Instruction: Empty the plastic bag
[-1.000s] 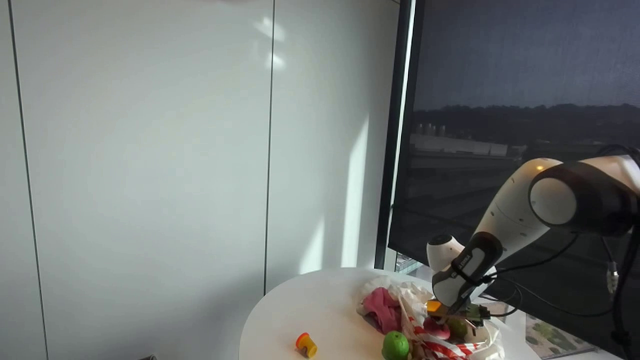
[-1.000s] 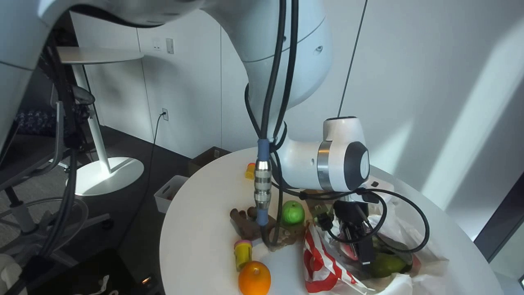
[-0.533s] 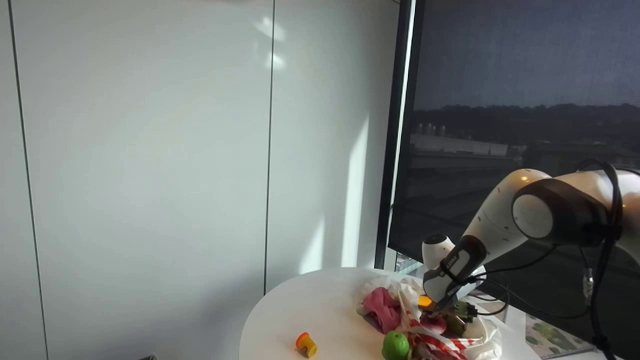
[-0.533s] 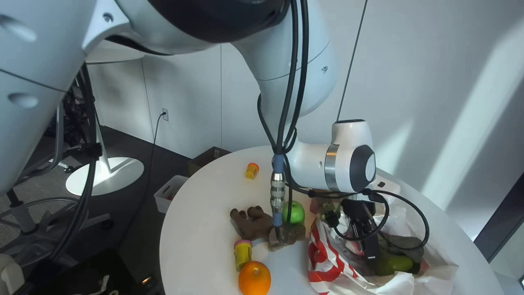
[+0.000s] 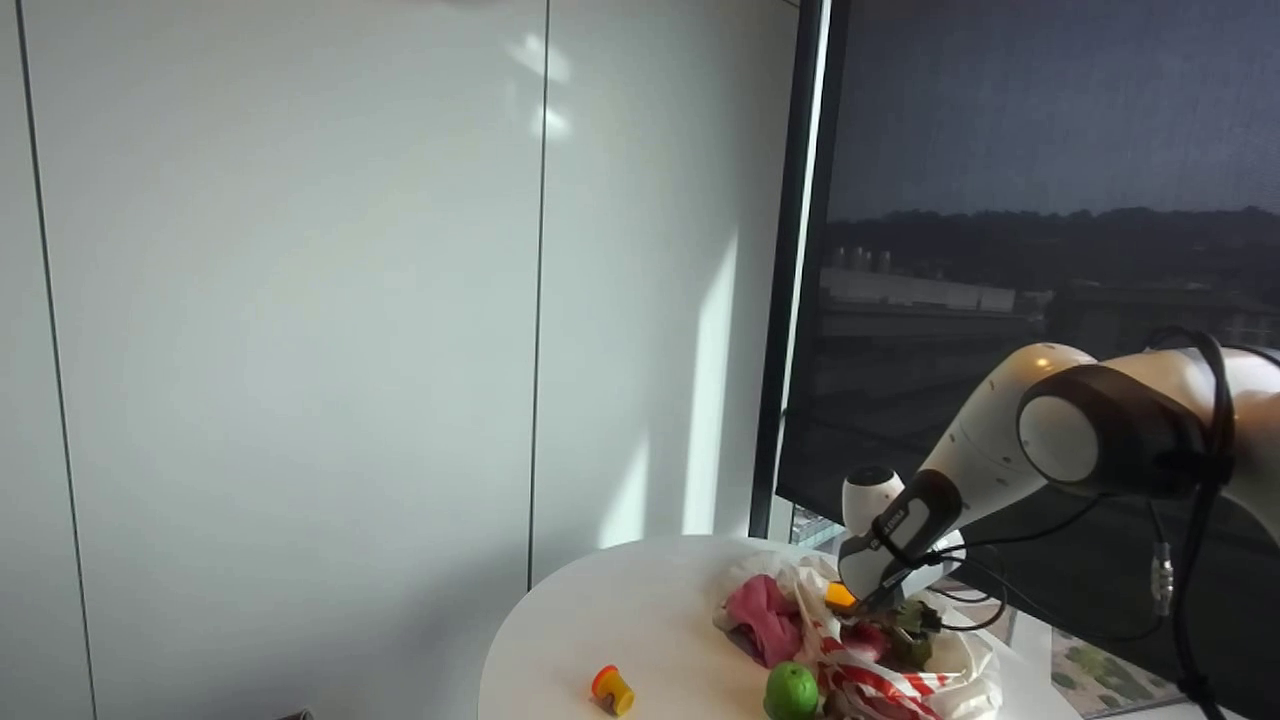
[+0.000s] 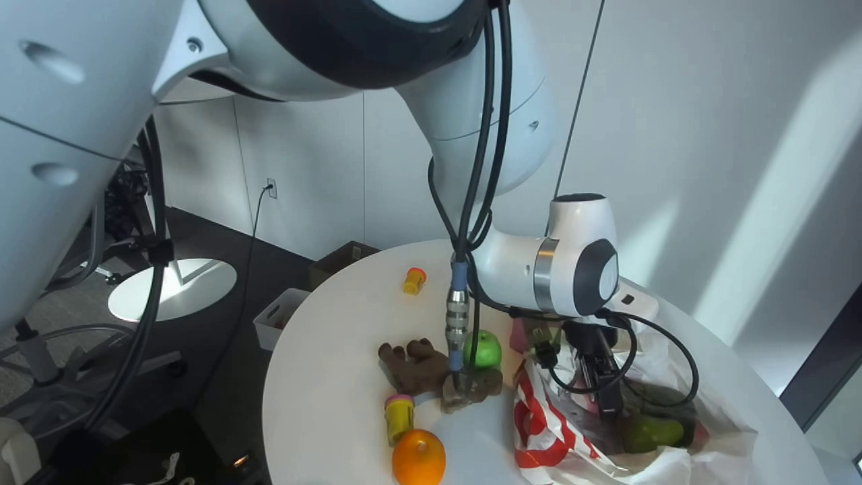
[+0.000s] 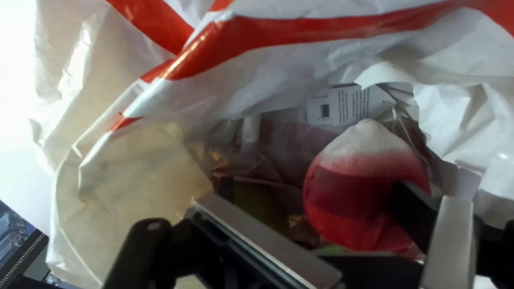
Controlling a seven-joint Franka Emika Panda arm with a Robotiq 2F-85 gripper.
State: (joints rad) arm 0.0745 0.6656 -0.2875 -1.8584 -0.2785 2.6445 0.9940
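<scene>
The white plastic bag with red print [image 7: 257, 40] lies open on its side; it also shows in both exterior views [image 5: 885, 690] [image 6: 539, 431]. My gripper [image 7: 315, 194] is open with its fingers inside the bag's mouth, also seen in an exterior view [image 6: 604, 404]. A red and white round fruit [image 7: 345, 208] lies between the fingers, close to the right one; whether they touch I cannot tell. The left finger is apart from it. A green pear-like item [image 6: 648, 433] lies in the bag beside the gripper. A white label [image 7: 345, 105] shows deeper in. Other contents are shaded or hidden.
A green apple [image 6: 483, 349], a brown lumpy item [image 6: 416, 369], yellow tubs [image 6: 414, 281] [image 6: 399, 419] and an orange [image 6: 419, 458] lie on the round white table [image 6: 323, 397]. A pink cloth [image 5: 766, 618] and an orange-yellow item [image 5: 838, 597] are by the bag. The window side is close.
In an exterior view the arm and gripper have moved left. In an exterior view they have moved right, and the bag has shifted slightly right with them.
</scene>
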